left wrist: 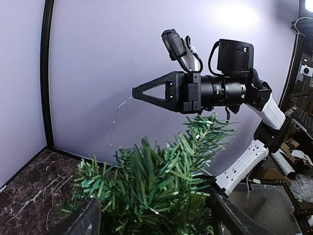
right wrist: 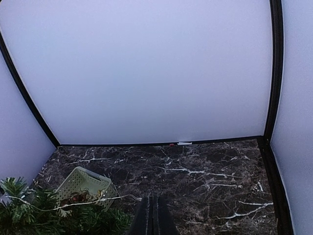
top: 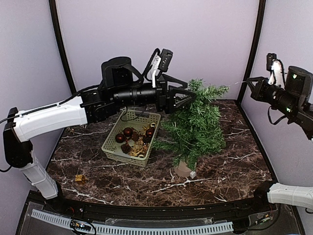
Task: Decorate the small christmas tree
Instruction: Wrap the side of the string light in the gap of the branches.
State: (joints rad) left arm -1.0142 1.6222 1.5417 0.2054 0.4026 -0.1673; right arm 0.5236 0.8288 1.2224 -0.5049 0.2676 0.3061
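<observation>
Between the widely spread fingers of the left gripper (top: 190,98) sit the top branches of the small christmas tree (top: 195,129). Beyond the treetop, the right gripper (left wrist: 134,93) has its fingers pressed together on a thin wire (left wrist: 116,117) trailing toward those branches.

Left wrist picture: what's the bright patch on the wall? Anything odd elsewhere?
Left wrist view: soft glare whitens the wall at upper right. Right wrist view: the black frame bars bow, likely a wide lens. Top view: evenly lit, sharp.
</observation>
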